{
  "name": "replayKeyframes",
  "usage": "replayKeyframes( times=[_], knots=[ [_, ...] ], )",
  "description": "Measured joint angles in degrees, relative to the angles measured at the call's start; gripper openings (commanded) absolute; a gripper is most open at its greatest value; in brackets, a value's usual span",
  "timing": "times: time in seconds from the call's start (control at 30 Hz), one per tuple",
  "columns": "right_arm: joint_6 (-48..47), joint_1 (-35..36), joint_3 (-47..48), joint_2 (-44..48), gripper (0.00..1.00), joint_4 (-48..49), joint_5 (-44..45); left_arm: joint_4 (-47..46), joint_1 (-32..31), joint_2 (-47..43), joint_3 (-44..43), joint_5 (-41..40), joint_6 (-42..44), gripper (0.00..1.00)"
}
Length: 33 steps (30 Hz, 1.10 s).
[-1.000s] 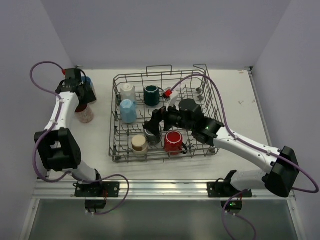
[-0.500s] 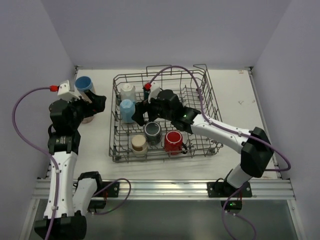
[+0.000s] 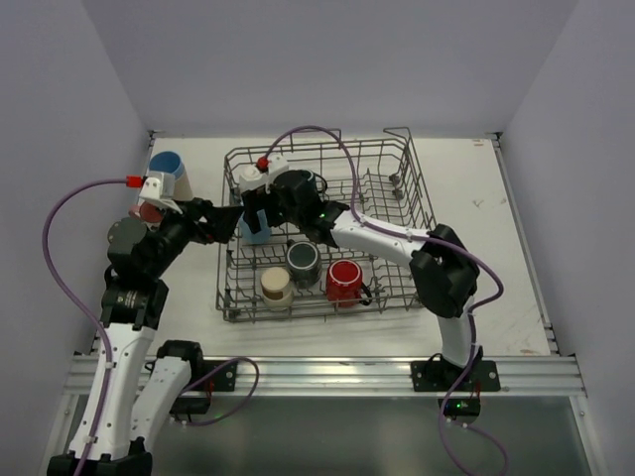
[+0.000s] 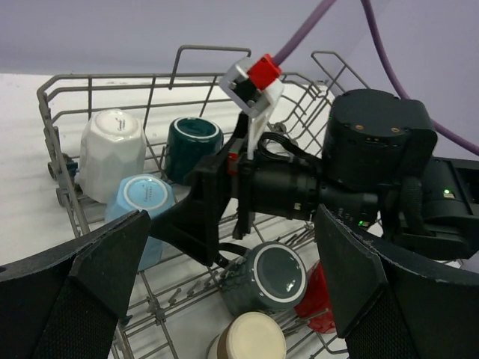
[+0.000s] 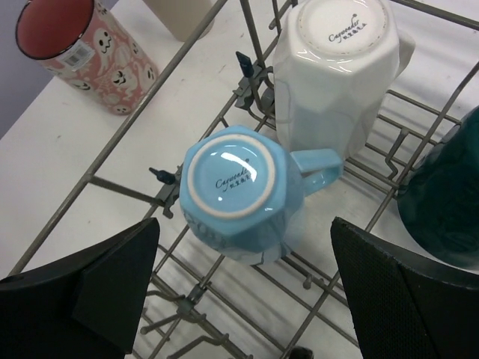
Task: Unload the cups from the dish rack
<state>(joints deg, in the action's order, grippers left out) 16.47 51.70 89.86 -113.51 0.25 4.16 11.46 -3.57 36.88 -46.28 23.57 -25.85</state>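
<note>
The grey wire dish rack point(image 3: 397, 230) holds several upside-down cups: a white one point(image 3: 254, 178), a light blue mug point(image 5: 239, 187), a dark teal one point(image 4: 193, 143), a dark grey mug point(image 3: 303, 264), a red one point(image 3: 344, 282) and a cream one point(image 3: 276, 288). My right gripper point(image 3: 256, 210) hangs open just above the light blue mug, a finger point(image 5: 82, 292) on each side, nothing held. My left gripper point(image 3: 222, 224) is open and empty at the rack's left wall, pointing in towards the dark grey mug point(image 4: 273, 278).
On the table left of the rack stand a blue-lined cup point(image 3: 166, 171) and a pink ghost-print cup point(image 5: 88, 51), the pink one partly behind my left arm. My right arm point(image 4: 352, 179) crosses the rack, directly ahead of my left gripper. Purple cables loop over both arms.
My left gripper opened off the pink cup and swung right to the rack's left wall. My right gripper moved from the dark grey mug to over the light blue mug.
</note>
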Motion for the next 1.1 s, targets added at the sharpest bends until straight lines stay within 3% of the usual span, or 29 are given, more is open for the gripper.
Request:
replayKeyframes(
  times=[0.53, 0.67, 0.7, 0.73, 0.93, 1.1],
  knots=[
    [1.36, 0.55, 11.34, -12.41, 0.98, 0.02, 4.85, 0.17, -3.32, -0.26, 0.00, -5.01, 3.54, 1.00],
    [2.03, 1.07, 11.34, -12.44, 0.74, 0.76, 6.58, 0.26, -3.32, -0.26, 0.00, -5.92, 4.20, 1.00],
    [2.10, 1.25, 11.19, -12.44, 0.59, 1.49, 6.84, 0.28, -3.32, -0.26, 0.00, -6.03, 4.26, 1.00],
    [2.12, 1.33, 10.60, -12.39, 0.54, 2.49, 7.06, 0.31, -3.32, -0.26, 0.00, -6.12, 4.39, 1.00],
    [2.93, 1.29, 6.19, -10.67, 0.33, 7.58, 7.13, 0.39, -3.32, -0.13, 0.00, -6.47, 4.42, 1.00],
    [4.02, 1.33, 2.97, -8.17, 0.29, 8.74, 7.13, 0.37, -3.32, -0.07, 0.00, -6.93, 4.39, 1.00]
  ],
)
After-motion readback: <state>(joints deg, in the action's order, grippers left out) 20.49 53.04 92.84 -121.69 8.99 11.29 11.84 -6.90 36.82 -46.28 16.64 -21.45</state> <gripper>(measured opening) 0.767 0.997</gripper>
